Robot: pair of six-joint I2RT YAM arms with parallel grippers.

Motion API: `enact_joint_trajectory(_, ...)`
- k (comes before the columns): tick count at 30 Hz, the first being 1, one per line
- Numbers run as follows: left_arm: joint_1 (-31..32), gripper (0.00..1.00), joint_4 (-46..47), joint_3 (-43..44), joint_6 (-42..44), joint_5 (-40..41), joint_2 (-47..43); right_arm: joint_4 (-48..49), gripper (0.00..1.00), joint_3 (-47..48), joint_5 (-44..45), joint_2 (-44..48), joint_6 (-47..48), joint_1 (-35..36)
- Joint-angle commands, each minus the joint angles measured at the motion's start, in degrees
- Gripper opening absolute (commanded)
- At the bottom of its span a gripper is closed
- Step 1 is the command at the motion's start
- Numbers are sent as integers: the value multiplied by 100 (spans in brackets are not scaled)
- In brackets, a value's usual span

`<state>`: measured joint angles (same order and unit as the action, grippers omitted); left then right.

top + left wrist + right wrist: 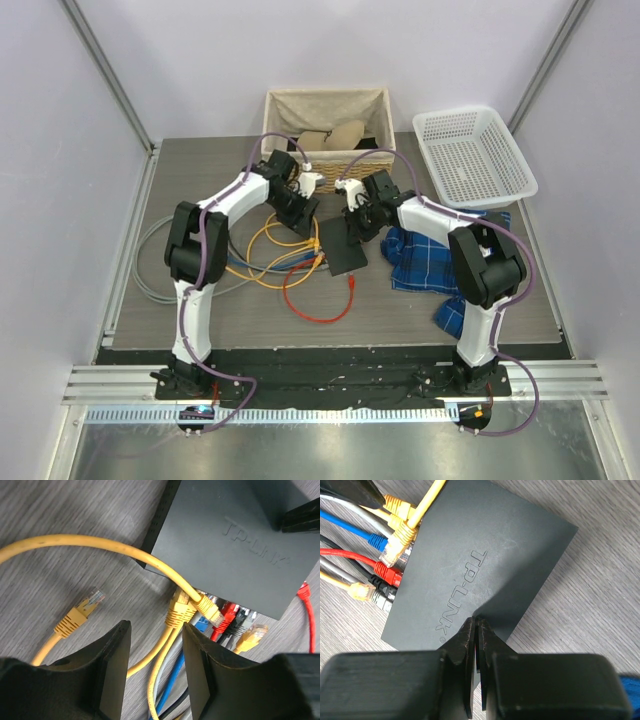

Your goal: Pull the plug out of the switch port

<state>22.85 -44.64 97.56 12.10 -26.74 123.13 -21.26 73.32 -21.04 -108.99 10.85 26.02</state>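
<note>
Switch (345,255) flat on tabletop (400,310), clenched right hand (476,625) touching its edge; left hand (156,627) released, empty, just short of seated yellow plug (181,611). Looks light, stiff, latch-clipped: best pinched by boot, not cable (100,542).

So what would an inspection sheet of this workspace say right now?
Surface: grey wood-grain table.
Job's things: black switch lying flat; yellow plugs, blue plug and red plug seated in its port row.
Clutter: blue checked cloth, wicker basket, white plastic basket.
End effectors: left end effector open over the yellow plugs; right end effector shut, tips resting on the switch.
Cables: yellow cable arcing to the switch; loose yellow plug lying unplugged on the table.
Surroundings: pale walls, metal frame posts.
</note>
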Motion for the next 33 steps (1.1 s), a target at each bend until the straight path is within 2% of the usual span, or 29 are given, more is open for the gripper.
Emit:
enact_joint_trajectory(1, -18, 50, 70, 79, -216, -331, 0, -511, 9, -283, 372, -8, 145, -36)
enact_joint_trajectory(10, -70, 46, -45, 211, -682, -833, 553, -520, 9, -345, 399, 18, 145, -36)
enact_joint_trajectory(19, -395, 47, 219, 167, -1394, -1456, 897, -529, 9, -388, 407, 36, 154, -36)
enact_joint_trajectory(27, -404, 43, 702, -167, -2071, -1246, 950, -537, 10, -441, 425, 44, 154, -44)
enact_joint_trajectory(33, -369, 35, 817, -176, -2378, -1316, 1125, -590, 10, -389, 434, -17, 145, -27)
